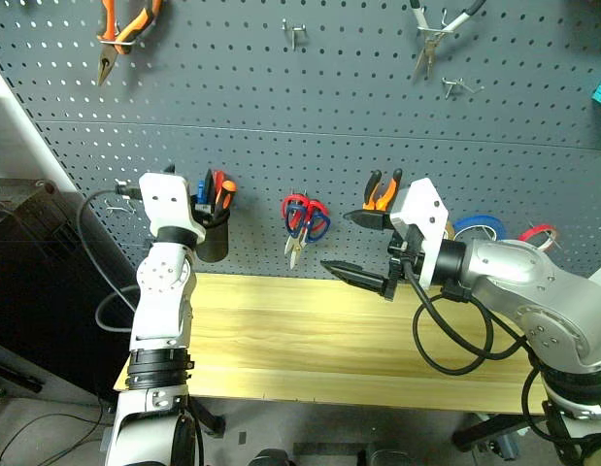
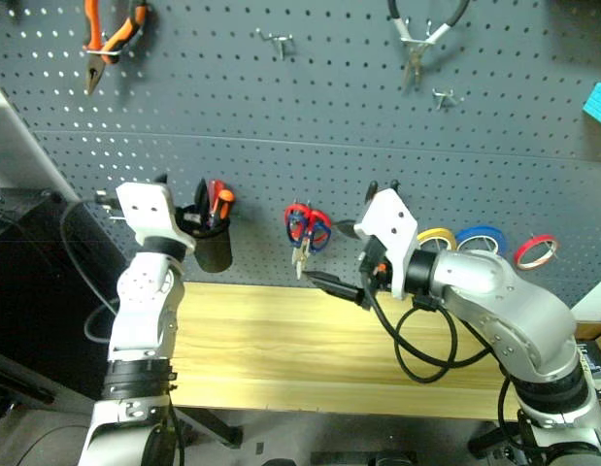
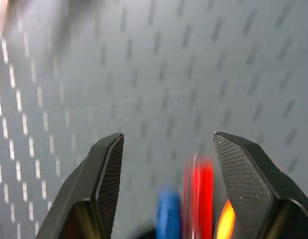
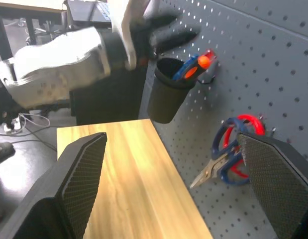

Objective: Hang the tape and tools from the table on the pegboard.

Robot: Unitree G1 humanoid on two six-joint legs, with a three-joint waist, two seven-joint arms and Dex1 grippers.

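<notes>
My left gripper [image 1: 201, 197] stands open just above a black cup [image 1: 212, 240] on the pegboard [image 1: 300, 107]. The blue-handled screwdriver [image 3: 168, 211] stands in that cup beside a red and an orange one, below my open fingers [image 3: 106, 174]. The dark blue scissors [image 1: 317, 228] hang beside red scissors. Orange-and-black pliers [image 1: 381, 189] hang just behind my right gripper [image 1: 350, 245], which is open and holds nothing over the table [image 1: 281, 340]. The red tape [image 1: 538, 233] hangs at the far right.
A second pair of orange pliers [image 1: 120, 29] hangs at the upper left, and grey-handled pliers [image 1: 436, 29] at the upper right. Blue tape [image 1: 480, 225] and yellow tape [image 2: 436, 236] hang beside the red ring. Bare hooks [image 1: 295, 34] sit on the upper panel.
</notes>
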